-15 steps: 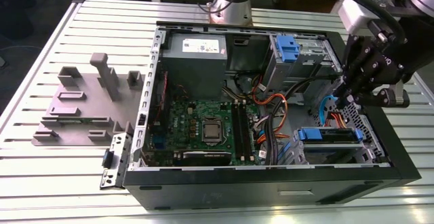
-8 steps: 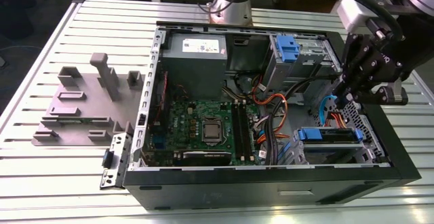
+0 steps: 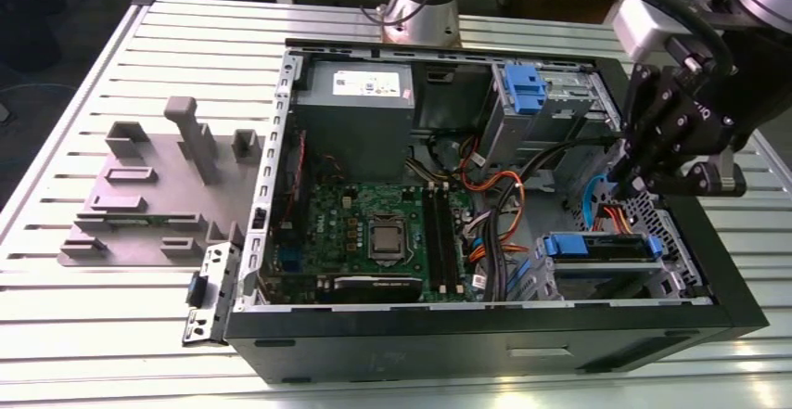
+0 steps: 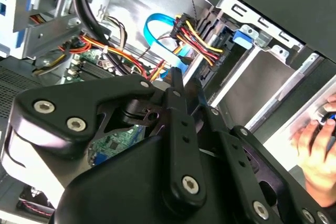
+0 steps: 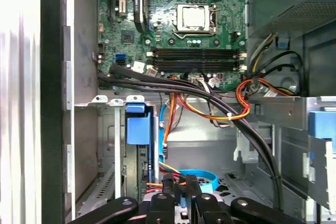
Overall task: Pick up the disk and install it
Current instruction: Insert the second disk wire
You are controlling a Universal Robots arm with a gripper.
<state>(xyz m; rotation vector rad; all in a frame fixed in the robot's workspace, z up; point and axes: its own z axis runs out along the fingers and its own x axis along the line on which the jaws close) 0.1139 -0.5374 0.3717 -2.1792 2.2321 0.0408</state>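
The gripper point(image 3: 641, 179) hangs over the far corner of the open computer case point(image 3: 495, 335) on the exterior view's right, low over the bay area, and its black fingers point(image 4: 176, 85) stand together with nothing between them in both wrist views point(image 5: 184, 192). Just below and in front of the gripper, in the lower drive bay, sits the disk point(image 3: 603, 247): its blue carrier frame shows at the bay's edge in the exterior view, and in the second wrist view its flat silver face point(image 4: 252, 90) lies in the cage with a blue tab at its end; the gripper is near it but apart from it. In the first wrist view the blue frame point(image 5: 137, 127) stands just beyond the fingertips, inside the metal cage. A blue flat cable point(image 5: 199, 179) loops right under the gripper, beside a bundle of red, yellow and black wires point(image 4: 197, 38). Farther from the gripper lies the green motherboard point(image 3: 371, 233), and beyond that the grey power supply point(image 3: 359, 94) at the back of the case. A second blue latch point(image 3: 525, 89) sits in the upper bay, behind the gripper. Well away, outside the case, a grey fixture block point(image 3: 155, 186) rests on the slatted worktop point(image 3: 74, 335). A person's hand point(image 4: 317, 150) shows at the edge of the second wrist view, outside the case wall.
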